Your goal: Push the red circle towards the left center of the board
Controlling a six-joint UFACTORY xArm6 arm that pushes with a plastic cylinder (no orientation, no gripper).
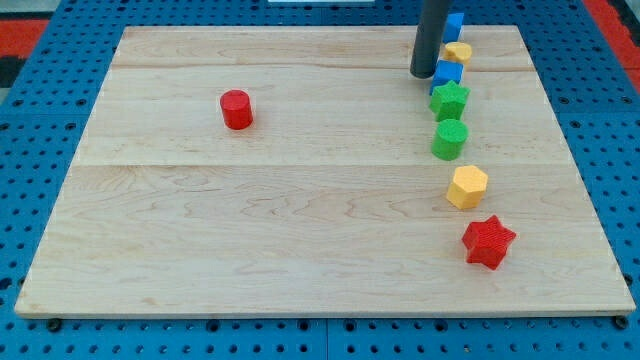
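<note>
The red circle (236,109) is a short red cylinder standing on the wooden board (250,220), left of the middle and toward the view's top. My tip (422,73) is the lower end of the dark rod, far to the red circle's right, near the view's top. It sits just left of a blue block (448,73) in a column of blocks. Nothing lies between the tip and the red circle.
A column of blocks runs down the board's right side: a blue block (454,26), a yellow block (458,52), a second blue block, a green star (449,100), a green cylinder (450,139), a yellow hexagon (467,187), a red star (488,241).
</note>
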